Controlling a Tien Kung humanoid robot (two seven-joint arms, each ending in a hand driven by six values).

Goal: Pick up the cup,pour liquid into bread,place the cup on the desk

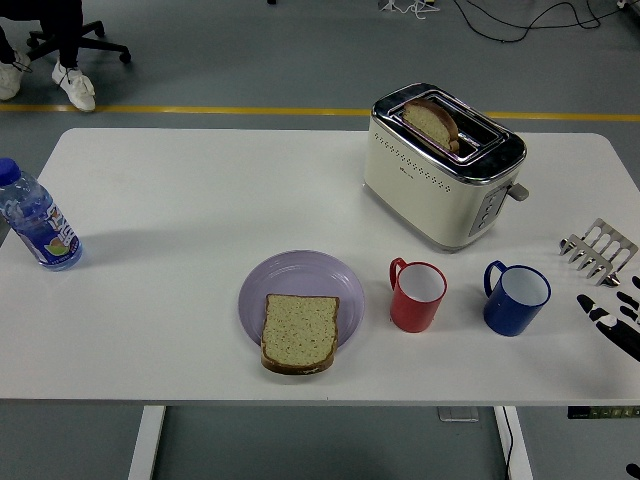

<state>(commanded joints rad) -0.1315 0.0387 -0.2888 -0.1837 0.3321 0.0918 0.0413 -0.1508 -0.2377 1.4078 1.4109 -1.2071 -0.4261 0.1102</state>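
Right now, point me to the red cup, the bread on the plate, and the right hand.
red cup (417,297), head view, outer wall
bread (299,331), head view, top face of slice
right hand (615,318), head view, spread fingers at the right edge

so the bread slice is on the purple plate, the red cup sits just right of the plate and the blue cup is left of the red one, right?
Not quite. In the head view the blue cup stands to the right of the red cup, not left of it. The rest holds: the bread slice lies on the purple plate, and the red cup sits just right of that plate.
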